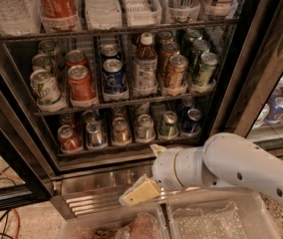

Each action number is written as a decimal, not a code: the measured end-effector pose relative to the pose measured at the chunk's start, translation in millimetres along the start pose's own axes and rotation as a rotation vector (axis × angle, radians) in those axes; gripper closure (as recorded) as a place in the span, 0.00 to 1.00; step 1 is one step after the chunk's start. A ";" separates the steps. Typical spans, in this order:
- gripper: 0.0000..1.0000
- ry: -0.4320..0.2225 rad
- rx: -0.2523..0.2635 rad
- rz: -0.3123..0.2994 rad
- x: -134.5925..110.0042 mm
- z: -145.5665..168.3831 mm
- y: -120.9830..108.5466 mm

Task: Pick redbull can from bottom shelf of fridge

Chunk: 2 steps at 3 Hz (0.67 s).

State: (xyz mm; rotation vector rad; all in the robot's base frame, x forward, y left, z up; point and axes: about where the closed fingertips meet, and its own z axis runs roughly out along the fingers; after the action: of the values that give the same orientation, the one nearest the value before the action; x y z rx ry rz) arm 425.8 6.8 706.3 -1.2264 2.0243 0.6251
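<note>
The fridge (231,91) stands with its door open. Its bottom shelf (131,146) holds a row of small cans in white lanes. The redbull can (95,133), slim and silver-and-blue, is second from the left, between a red can (69,139) and a gold-brown can (120,131). My gripper (141,173) hangs on the white arm (241,166) in front of the ribbed steel base (96,200), below and to the right of the redbull can. Its fingers are spread apart and hold nothing; the lower yellowish finger (140,190) points left.
The rack above holds taller cans, a red can (80,86), a blue can (114,76) and a bottle (145,66). Clear plastic bins (221,218) sit below the arm. A black door frame (12,153) stands left. Cables (2,220) lie on the floor.
</note>
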 end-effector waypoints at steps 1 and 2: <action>0.00 -0.071 0.025 0.024 -2.7 32.4 -3.8; 0.00 -0.178 0.067 0.033 -12.4 64.7 -14.9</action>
State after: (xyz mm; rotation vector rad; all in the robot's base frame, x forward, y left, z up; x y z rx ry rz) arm 462.7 52.2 672.6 -1.0615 1.9046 0.6526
